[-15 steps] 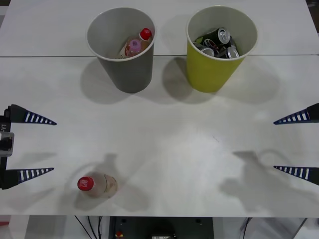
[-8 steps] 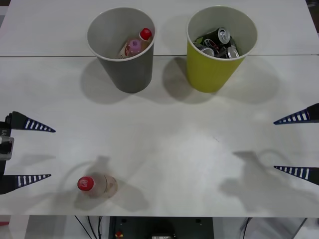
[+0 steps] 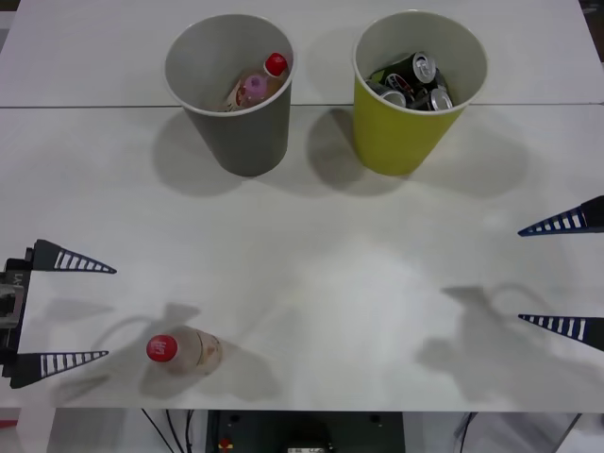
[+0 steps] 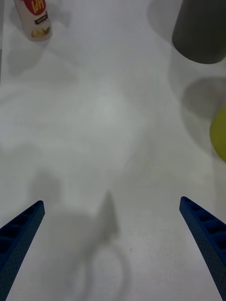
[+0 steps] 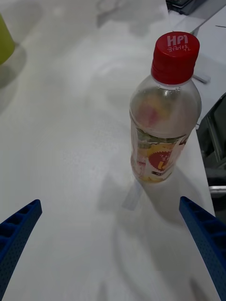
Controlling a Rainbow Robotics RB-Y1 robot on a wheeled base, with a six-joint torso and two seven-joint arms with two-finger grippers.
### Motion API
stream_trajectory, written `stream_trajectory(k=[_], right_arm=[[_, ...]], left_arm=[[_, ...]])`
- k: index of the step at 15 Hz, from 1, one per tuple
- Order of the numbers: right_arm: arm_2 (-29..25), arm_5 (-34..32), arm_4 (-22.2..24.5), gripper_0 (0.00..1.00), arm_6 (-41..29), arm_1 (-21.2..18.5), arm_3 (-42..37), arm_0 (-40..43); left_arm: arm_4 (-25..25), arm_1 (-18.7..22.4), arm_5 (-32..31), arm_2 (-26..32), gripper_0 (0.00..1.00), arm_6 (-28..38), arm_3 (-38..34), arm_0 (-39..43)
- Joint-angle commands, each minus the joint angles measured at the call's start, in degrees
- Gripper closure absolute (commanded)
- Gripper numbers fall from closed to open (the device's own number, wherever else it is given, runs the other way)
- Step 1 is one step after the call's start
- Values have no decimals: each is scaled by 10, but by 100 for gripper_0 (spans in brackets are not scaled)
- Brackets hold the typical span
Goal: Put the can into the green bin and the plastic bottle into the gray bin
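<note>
White table (image 3: 311, 264) (seam across far side)

Since a second ago the left gripper (image 3: 66, 311) has moved nearer to the front edge of the table, its open fingers now level with the plastic bottle (image 3: 182, 350), just beside it.

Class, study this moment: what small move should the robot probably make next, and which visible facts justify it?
Probably ease the open left gripper sideways toward the plastic bottle until its fingers straddle it: the bottle stands upright on the table, ungrasped, beside the gripper; the gray bin awaits it.
</note>
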Motion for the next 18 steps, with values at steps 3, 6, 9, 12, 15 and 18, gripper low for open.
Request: stream_trajectory(k=[3, 6, 9, 12, 15, 18], right_arm=[[0, 0, 0, 0, 0, 0, 0, 0], [0, 0, 0, 0, 0, 0, 0, 0], [0, 0, 0, 0, 0, 0, 0, 0], [0, 0, 0, 0, 0, 0, 0, 0], [0, 0, 0, 0, 0, 0, 0, 0], [0, 0, 0, 0, 0, 0, 0, 0]], left_arm=[[97, 0, 0, -87, 0, -104, 79, -20], [163, -5, -21, -148, 0, -147, 131, -46], [211, -28, -62, -193, 0, -181, 189, -73], [218, -53, -67, -210, 0, -193, 201, -76], [216, -74, -68, -217, 0, -202, 210, -76], [215, -112, -80, -217, 0, -206, 239, -85]])
